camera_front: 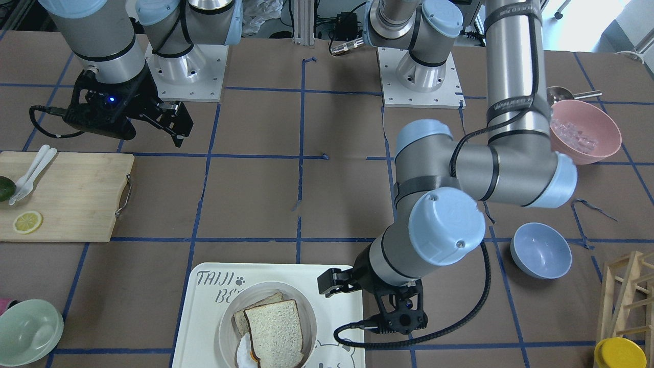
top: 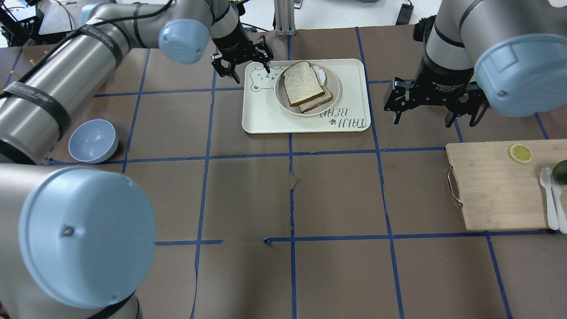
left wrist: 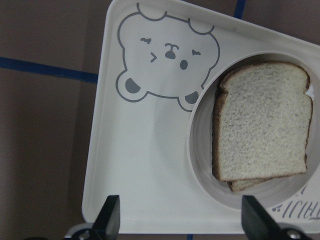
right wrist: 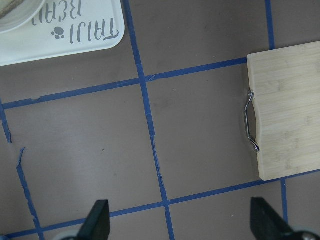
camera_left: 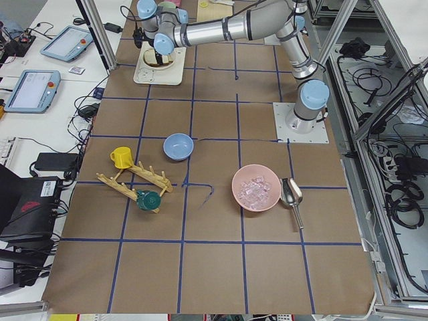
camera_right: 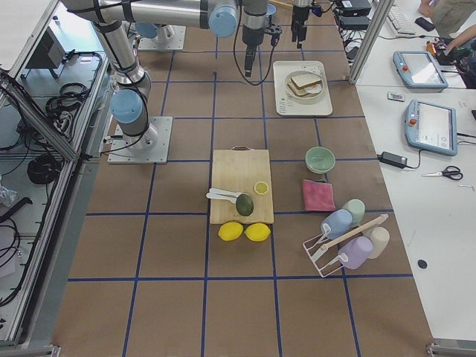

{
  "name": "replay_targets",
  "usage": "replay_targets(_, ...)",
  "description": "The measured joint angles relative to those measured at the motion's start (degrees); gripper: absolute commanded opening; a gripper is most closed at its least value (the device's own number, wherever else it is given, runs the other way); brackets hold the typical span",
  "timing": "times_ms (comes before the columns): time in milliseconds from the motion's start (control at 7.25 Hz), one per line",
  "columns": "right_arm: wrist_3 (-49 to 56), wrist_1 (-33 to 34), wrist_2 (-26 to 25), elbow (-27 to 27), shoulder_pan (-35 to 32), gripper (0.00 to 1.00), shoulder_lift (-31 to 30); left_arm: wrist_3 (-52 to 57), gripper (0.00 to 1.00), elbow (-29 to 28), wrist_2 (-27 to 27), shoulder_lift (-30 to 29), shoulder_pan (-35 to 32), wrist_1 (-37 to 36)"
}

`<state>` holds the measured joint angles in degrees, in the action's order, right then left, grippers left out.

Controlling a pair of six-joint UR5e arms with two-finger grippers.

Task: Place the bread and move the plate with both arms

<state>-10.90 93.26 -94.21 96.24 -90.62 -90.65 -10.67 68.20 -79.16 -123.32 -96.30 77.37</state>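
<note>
The bread (top: 303, 83), a pale slice with dark-brown crust, lies on top of a second slice (top: 318, 103) on the round cream plate (top: 335, 88). The plate sits on a bear-print tray (top: 266, 119). My left gripper (top: 242, 66) is open and empty, hovering over the tray's bear-print end beside the plate. The left wrist view shows its fingertips (left wrist: 110, 220) spread above the tray (left wrist: 145, 165), with the bread (left wrist: 260, 125) ahead. My right gripper (top: 427, 115) is open and empty above bare table, right of the tray. The front view shows the bread (camera_front: 276, 332) and the left gripper (camera_front: 357, 296).
A wooden cutting board (top: 496, 186) with a lemon slice (top: 520, 153), white forks and an avocado lies at the right. A blue bowl (top: 93, 141) sits at the left. A pink bowl (camera_front: 585, 130), a green bowl (camera_front: 28, 332) and a wooden rack (camera_front: 628, 296) stand further out.
</note>
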Motion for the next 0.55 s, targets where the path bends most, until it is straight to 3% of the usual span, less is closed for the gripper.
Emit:
replay_targets(276,0.0,0.0,-0.1,0.0,0.0,1.00,0.0,12.9,0.92,3.1,-8.7,11.3,0.7,10.5)
replay_targets(552,0.0,0.1,-0.1,0.0,0.1,1.00,0.0,16.9,0.92,11.2,-11.3,23.6,0.8,13.4)
